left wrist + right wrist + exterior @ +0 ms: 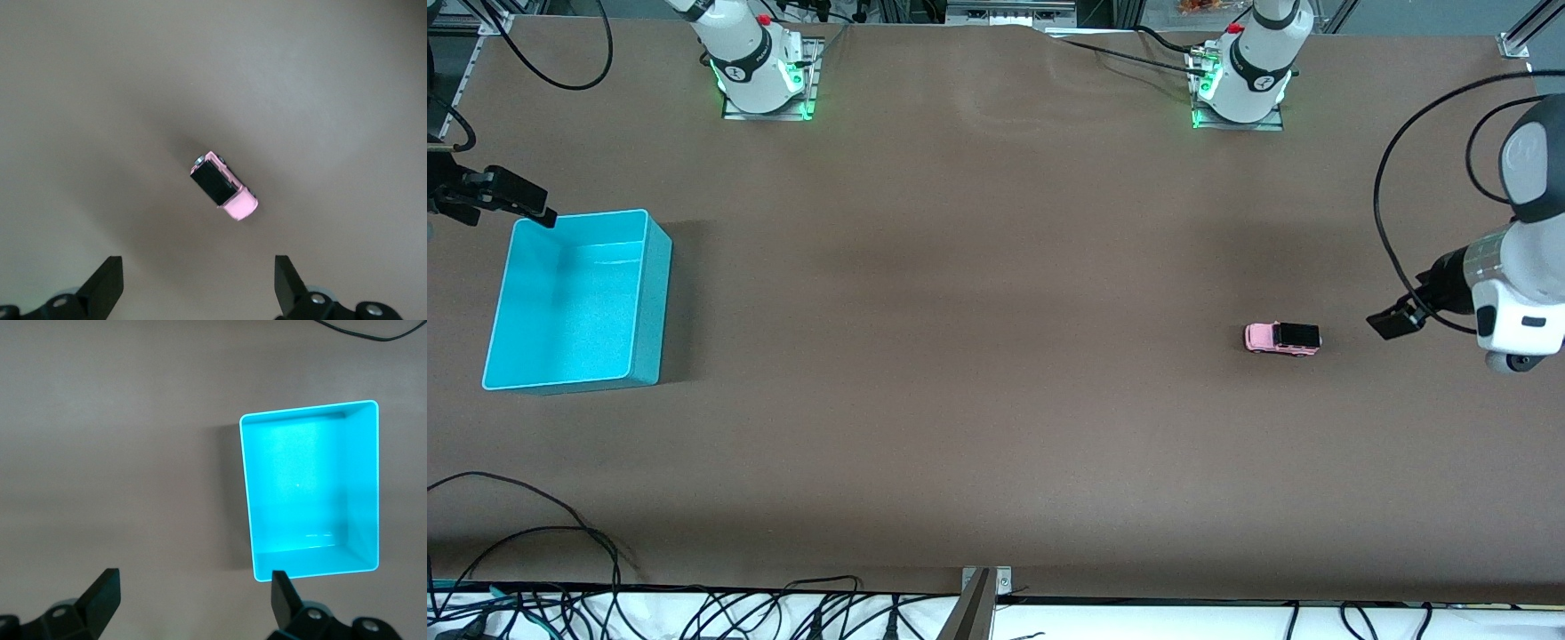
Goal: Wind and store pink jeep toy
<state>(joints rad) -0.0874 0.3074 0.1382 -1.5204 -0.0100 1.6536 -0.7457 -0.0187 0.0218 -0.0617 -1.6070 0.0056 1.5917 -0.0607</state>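
Note:
The pink jeep toy stands on its wheels on the brown table toward the left arm's end, pink body with a black roof. In the left wrist view the jeep lies a little ahead of my left gripper, which hangs above the table, open and holding nothing. In the front view the left gripper is up beside the jeep, apart from it. My right gripper hovers by a corner of the turquoise bin, open with nothing between its fingers.
The turquoise bin has nothing in it and stands at the right arm's end of the table. Black cables lie along the table edge nearest the front camera. My two arms reach in from opposite ends of the table.

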